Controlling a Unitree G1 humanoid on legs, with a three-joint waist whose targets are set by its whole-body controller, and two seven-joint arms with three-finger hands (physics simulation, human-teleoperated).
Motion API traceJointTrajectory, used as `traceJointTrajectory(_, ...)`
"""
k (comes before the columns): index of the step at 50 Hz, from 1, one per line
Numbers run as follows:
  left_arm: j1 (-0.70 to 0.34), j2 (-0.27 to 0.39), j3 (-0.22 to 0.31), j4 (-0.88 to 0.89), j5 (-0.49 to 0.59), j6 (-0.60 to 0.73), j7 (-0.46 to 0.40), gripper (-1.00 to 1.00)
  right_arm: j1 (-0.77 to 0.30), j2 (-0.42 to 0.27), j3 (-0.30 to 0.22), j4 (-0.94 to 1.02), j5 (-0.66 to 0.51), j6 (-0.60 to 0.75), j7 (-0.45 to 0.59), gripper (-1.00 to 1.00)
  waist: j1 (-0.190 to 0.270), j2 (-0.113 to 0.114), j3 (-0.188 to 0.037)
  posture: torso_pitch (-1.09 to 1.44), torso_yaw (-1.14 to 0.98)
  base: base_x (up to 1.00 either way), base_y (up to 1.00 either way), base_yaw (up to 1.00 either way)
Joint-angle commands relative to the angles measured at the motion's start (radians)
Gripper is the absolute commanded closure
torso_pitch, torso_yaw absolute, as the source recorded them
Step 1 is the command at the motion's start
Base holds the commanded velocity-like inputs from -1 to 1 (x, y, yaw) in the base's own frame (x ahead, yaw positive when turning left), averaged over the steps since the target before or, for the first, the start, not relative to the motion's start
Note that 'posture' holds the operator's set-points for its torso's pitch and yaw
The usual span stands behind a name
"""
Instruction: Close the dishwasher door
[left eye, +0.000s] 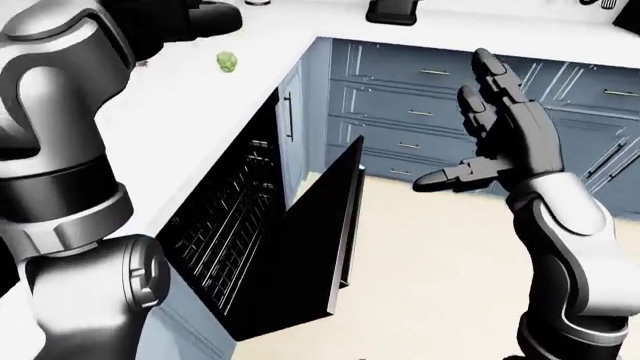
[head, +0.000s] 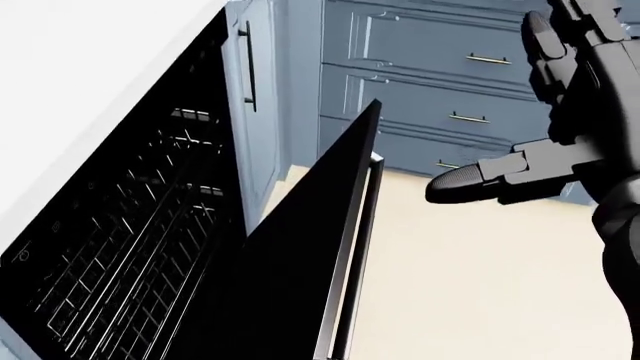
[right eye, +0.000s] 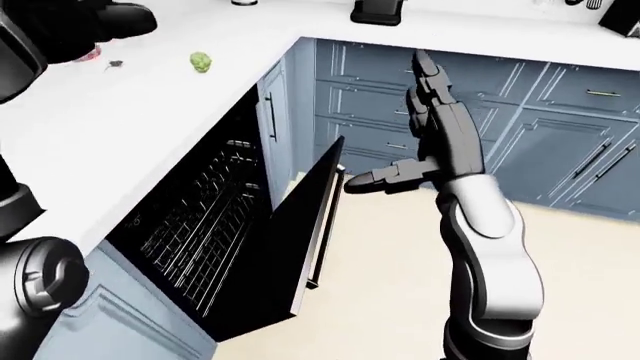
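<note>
Left-eye view: right robot hand (left eye: 505, 139) splayed, upright.

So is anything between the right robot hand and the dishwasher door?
Nothing: in the head view only bare floor shows in the gap between the open right robot hand and the half-open door.

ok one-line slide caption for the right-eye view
Open right hand poised beside the half-open black dishwasher door, wire racks exposed under the white countertop.
</note>
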Motion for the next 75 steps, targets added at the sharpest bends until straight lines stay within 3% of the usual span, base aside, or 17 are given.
traceJointTrajectory(1, -0.027, 0.003, -0.001, -0.021, -0.004, -0.006, -0.001, -1.0, -0.028, -0.012, -0.023, -0.023, -0.009, -0.017, -0.005, -1.0, -0.004, -0.011, -0.031, 0.0, 0.0, 0.0, 0.0, 0.0)
traceJointTrajectory(3, -0.026, 0.004, -0.002, -0.022, -0.003, -0.007, -0.001, -1.0, -0.03, -0.011, -0.024, -0.027, -0.01, -0.014, -0.004, -1.0, 0.004, 0.01, -0.035, 0.0, 0.0, 0.0, 0.0, 0.0)
traceJointTrajectory(5, -0.022, 0.002, -0.002, -0.027, -0.004, -0.006, -0.001, -1.0, -0.025, -0.008, -0.023, -0.022, -0.012, -0.027, -0.003, -1.0, 0.011, -0.031, -0.007, 0.0, 0.0, 0.0, 0.0, 0.0)
traceJointTrajectory(12, -0.021, -0.001, -0.002, -0.027, -0.004, -0.007, 0.001, -1.0, -0.024, -0.005, -0.021, -0.018, -0.018, -0.035, 0.001, -1.0, 0.012, -0.053, 0.017, 0.0, 0.0, 0.0, 0.0, 0.0)
traceJointTrajectory(15, -0.026, 0.0, -0.001, -0.021, -0.004, -0.006, 0.001, -1.0, -0.026, -0.004, -0.022, -0.016, -0.019, -0.034, 0.001, -1.0, 0.004, -0.012, -0.004, 0.0, 0.0, 0.0, 0.0, 0.0)
traceJointTrajectory(17, -0.03, 0.001, 0.0, -0.022, -0.005, -0.002, 0.003, -1.0, -0.026, -0.004, -0.022, -0.017, -0.019, -0.032, 0.001, -1.0, 0.0, 0.054, -0.035, 0.0, 0.0, 0.0, 0.0, 0.0)
traceJointTrajectory(18, -0.031, 0.001, 0.0, -0.023, -0.006, 0.0, 0.004, -1.0, -0.025, -0.004, -0.023, -0.015, -0.02, -0.036, 0.001, -1.0, 0.008, 0.011, -0.019, 0.0, 0.0, 0.0, 0.0, 0.0)
traceJointTrajectory(22, -0.027, 0.001, 0.0, -0.023, -0.008, -0.004, 0.005, -1.0, -0.035, -0.004, -0.036, -0.029, -0.004, -0.031, 0.0, -1.0, 0.021, 0.007, -0.055, 0.0, 0.0, 0.0, 0.18, 0.0)
traceJointTrajectory(26, -0.023, 0.0, -0.001, -0.032, -0.011, 0.001, 0.007, -1.0, -0.027, -0.013, -0.019, -0.022, -0.019, -0.056, -0.008, -1.0, 0.044, -0.082, -0.054, 0.0, 0.0, 0.0, 0.77, 0.0)
traceJointTrajectory(30, -0.033, 0.004, 0.001, -0.027, -0.012, 0.003, 0.007, -1.0, -0.051, -0.003, -0.035, -0.024, 0.01, -0.031, -0.019, -1.0, 0.025, 0.038, -0.038, 0.0, 0.0, 0.0, 0.0, 0.0)
traceJointTrajectory(36, -0.038, 0.007, 0.003, -0.024, -0.015, 0.004, 0.01, -1.0, -0.057, -0.006, -0.035, -0.03, 0.022, -0.024, -0.032, -1.0, 0.028, -0.032, -0.022, 0.0, 0.0, 0.0, 0.0, 0.0)
traceJointTrajectory(53, -0.036, 0.006, 0.003, -0.037, -0.029, 0.012, 0.022, -1.0, -0.07, -0.012, -0.035, -0.03, 0.052, -0.023, -0.069, -1.0, 0.034, -0.006, -0.042, 0.0, 0.0, 0.0, 0.0, 0.0)
traceJointTrajectory(55, -0.032, 0.006, 0.003, -0.041, -0.03, 0.013, 0.022, -1.0, -0.085, -0.018, -0.019, -0.004, 0.017, -0.001, -0.103, -1.0, 0.039, -0.008, -0.103, 0.0, 0.0, -0.79, 0.2, 0.0)
traceJointTrajectory(57, -0.032, 0.007, 0.004, -0.043, -0.032, 0.016, 0.024, -1.0, -0.094, -0.014, -0.022, -0.014, 0.025, 0.023, -0.105, -1.0, 0.05, -0.027, -0.072, 0.0, 0.0, -1.0, 0.0, 0.0)
traceJointTrajectory(59, -0.029, 0.005, 0.002, -0.041, -0.031, 0.011, 0.023, -1.0, -0.092, -0.01, -0.027, -0.015, 0.032, 0.014, -0.104, -1.0, 0.046, -0.031, -0.083, 0.0, 0.0, -1.0, 0.0, 0.0)
traceJointTrajectory(62, -0.026, 0.004, 0.002, -0.044, -0.032, 0.012, 0.024, -1.0, -0.081, -0.021, -0.018, -0.021, 0.031, -0.013, -0.097, -1.0, 0.032, 0.005, -0.03, 0.0, 0.0, 0.0, 0.0, 0.0)
traceJointTrajectory(75, -0.025, 0.003, 0.002, -0.046, -0.031, 0.011, 0.023, -1.0, -0.069, -0.011, -0.018, -0.015, 0.03, -0.032, -0.085, -1.0, 0.044, -0.021, -0.026, 0.0, 0.0, 0.0, 0.0, 0.0)
